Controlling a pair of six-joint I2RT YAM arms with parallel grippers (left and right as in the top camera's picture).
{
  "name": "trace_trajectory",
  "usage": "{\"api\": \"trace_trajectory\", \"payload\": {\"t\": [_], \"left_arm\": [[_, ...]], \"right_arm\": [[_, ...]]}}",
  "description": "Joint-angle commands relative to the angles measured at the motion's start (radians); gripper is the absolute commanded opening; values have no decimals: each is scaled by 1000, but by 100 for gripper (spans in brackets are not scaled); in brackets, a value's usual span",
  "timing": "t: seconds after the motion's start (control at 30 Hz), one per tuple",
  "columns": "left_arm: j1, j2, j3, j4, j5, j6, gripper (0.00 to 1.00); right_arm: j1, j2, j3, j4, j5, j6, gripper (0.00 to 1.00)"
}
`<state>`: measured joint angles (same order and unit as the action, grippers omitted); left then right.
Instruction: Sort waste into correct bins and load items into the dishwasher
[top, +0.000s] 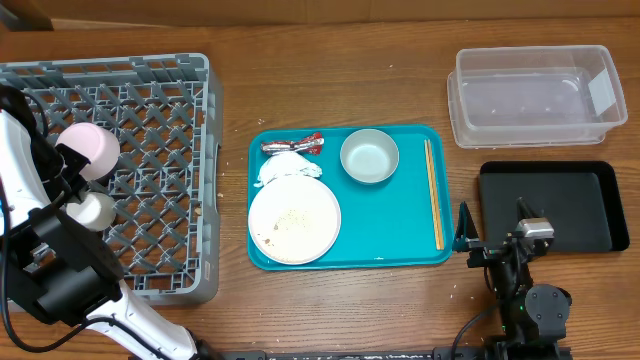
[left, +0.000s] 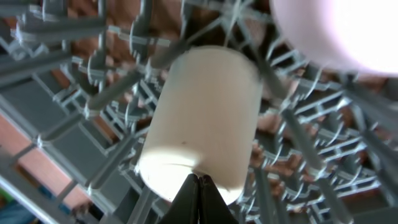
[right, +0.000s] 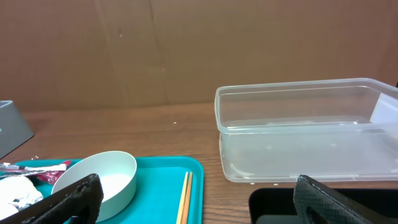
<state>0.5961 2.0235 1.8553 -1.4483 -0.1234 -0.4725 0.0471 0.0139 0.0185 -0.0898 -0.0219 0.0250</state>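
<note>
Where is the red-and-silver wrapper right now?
In the overhead view the wrapper lies at the top-left corner of the teal tray, just above the crumpled napkin and left of the round bowl.

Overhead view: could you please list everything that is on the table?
dish rack: one, grey, far left
bowl: one, pinkish white, in rack
white cup: one, in rack, beside bowl
teal tray: one, centre
wrapper: one, red-and-silver, tray's top left
napkin: one, white, beside plate
plate: one, white, tray's left
crumbs: several, white, on plate
small dish: one, white, tray's top middle
chopsticks: two, wooden, tray's right edge
clear tub: one, top right
black tray: one, right, below tub
left gripper: one, black, shut on white cup
right gripper: one, black, open, beside black tray
</note>
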Motion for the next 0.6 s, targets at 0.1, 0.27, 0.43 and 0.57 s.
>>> {"api": "trace_trajectory", "payload": {"t": [0.1, 0.27, 0.43, 0.57], "left_arm": [[6, 12, -16, 91, -40, -22, 4], [6, 12, -19, 94, -32, -21, 4], [6, -2, 16, 64, 74, 13, 4], [5, -56, 99, 21, 204, 88, 4]], "right_arm": [[-3, -11, -10, 6, 5, -7, 100], [-3, -11, -10, 6, 5, -7, 100], [-3, -11, -10, 6, 5, -7, 100], [-3, -11, -10, 6, 5, -7, 100]]}}
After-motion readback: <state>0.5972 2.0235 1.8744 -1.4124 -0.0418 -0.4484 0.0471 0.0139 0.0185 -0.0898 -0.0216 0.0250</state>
